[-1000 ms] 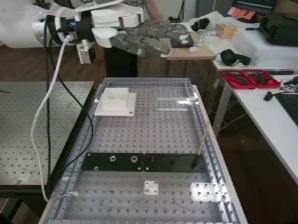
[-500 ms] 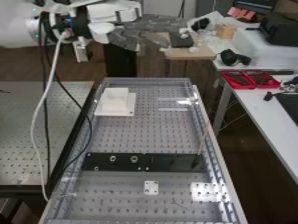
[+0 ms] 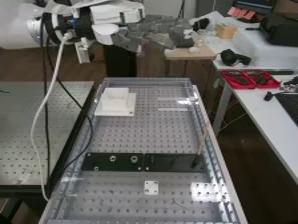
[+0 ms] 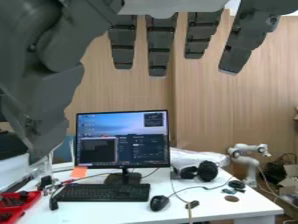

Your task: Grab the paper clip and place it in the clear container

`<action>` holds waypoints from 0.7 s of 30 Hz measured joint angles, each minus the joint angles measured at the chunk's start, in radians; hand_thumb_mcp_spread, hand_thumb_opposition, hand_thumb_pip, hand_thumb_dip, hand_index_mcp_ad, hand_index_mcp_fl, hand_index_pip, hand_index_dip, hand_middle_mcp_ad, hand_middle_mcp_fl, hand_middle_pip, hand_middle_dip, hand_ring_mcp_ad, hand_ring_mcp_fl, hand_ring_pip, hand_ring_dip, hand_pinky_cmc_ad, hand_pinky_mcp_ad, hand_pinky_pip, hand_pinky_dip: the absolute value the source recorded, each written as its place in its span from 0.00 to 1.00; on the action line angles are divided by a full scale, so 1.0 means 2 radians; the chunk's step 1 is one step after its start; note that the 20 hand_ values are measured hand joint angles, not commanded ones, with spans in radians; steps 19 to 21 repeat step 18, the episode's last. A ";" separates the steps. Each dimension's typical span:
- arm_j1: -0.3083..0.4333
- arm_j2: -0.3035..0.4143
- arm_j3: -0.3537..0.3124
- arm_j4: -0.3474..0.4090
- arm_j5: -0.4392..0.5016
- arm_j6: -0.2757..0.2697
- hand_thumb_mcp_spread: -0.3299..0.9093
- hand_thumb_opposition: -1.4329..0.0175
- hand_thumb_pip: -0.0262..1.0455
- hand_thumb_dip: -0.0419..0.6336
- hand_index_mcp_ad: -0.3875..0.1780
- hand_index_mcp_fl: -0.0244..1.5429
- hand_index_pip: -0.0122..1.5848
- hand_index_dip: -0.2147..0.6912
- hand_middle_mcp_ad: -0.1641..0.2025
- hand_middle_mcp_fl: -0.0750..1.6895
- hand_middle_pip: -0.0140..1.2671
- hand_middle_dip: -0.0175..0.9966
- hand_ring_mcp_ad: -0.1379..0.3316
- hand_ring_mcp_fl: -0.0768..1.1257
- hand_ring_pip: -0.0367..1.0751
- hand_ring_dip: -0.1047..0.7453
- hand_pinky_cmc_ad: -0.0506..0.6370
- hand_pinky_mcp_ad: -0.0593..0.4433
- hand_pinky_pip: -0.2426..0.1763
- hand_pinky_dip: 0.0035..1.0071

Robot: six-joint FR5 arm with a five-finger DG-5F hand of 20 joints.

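Hand (image 3: 148, 38), fingers apart, held past counter (image 3: 143, 137); thin wire (image 3: 179, 204), perhaps clip, could be missed by blunt fingertips.

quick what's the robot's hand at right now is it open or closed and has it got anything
Hand: open, its fingers extended and holding nothing.

Perforated surface (image 3: 140, 135) with white stepped block (image 3: 116, 104) near far end, black strip (image 3: 120, 168) crosswise, small white plate (image 3: 151, 188) nearer.
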 joint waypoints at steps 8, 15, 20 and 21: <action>-0.002 -0.001 -0.002 0.008 0.000 0.002 0.41 0.45 0.55 0.29 0.47 0.13 0.10 0.15 0.54 0.12 0.13 0.20 0.60 0.03 0.10 0.19 0.48 0.65 0.43 0.34; -0.005 -0.004 0.000 0.007 -0.004 0.002 0.41 0.45 0.55 0.29 0.47 0.12 0.10 0.15 0.54 0.12 0.13 0.20 0.59 0.04 0.10 0.19 0.49 0.65 0.43 0.34; -0.006 -0.005 0.002 0.006 -0.006 0.002 0.41 0.45 0.55 0.29 0.47 0.12 0.10 0.15 0.54 0.12 0.13 0.20 0.59 0.04 0.10 0.19 0.49 0.65 0.43 0.34; -0.006 -0.005 0.002 0.006 -0.006 0.002 0.41 0.45 0.55 0.29 0.47 0.12 0.10 0.15 0.54 0.12 0.13 0.20 0.59 0.04 0.10 0.19 0.49 0.65 0.43 0.34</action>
